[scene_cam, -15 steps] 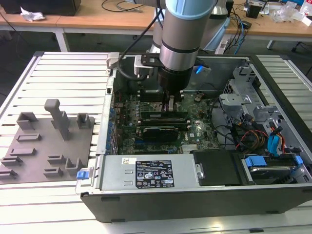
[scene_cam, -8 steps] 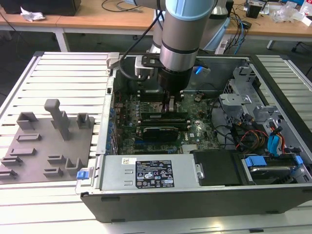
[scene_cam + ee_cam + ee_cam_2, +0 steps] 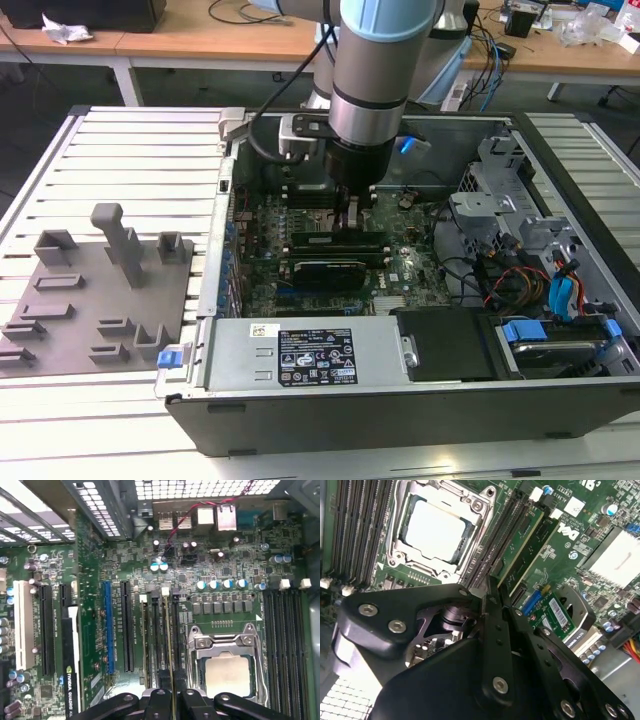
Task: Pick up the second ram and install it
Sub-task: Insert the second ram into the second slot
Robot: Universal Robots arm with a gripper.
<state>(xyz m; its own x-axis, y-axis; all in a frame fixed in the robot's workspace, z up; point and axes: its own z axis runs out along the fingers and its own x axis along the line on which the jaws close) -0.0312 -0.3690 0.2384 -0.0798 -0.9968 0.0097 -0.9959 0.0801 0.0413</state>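
My gripper reaches down inside the open computer case, low over the motherboard. In both wrist views its black fingers are shut on the second ram, a thin green stick seen edge-on. The stick lies along the black memory slots beside the silver processor socket. In the second wrist view the second ram runs away from the gripper, with another green stick right beside it. Whether it is fully seated I cannot tell.
More memory slots sit on the socket's other side. A graphics card and power supply lie near the case front. Drive cage and cables are at the exterior view's right. A grey fixture plate with upright post lies outside.
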